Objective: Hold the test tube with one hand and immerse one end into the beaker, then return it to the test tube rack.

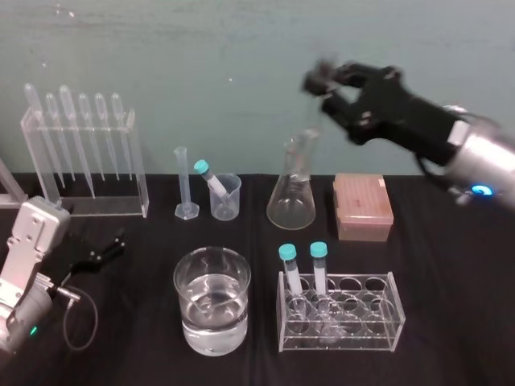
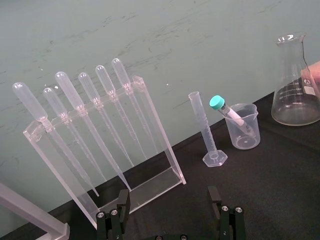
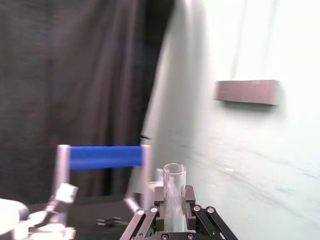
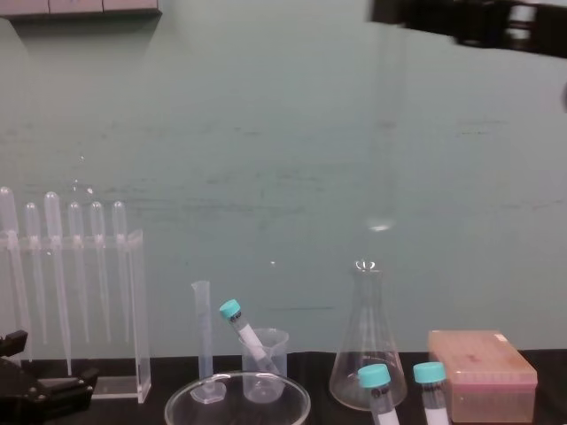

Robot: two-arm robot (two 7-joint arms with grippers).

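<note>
The right gripper [image 1: 328, 90] is raised high over the back of the black table [image 1: 451, 310], its jaws clenched around the long, slender clear glass test tube [image 4: 382, 133]. The tube hangs upright in the air above the mouth of the clear glass conical flask [image 1: 293, 193], well apart from the wide clear glass beaker [image 1: 212, 299] of water in front and from the low salmon-pink rectangular pipette tip box [image 1: 363, 207] beside the flask. The left gripper [image 2: 170, 212] rests low at the table's left, near the clear acrylic pipette stand [image 2: 157, 132], with its jaws released and spread apart.
</note>
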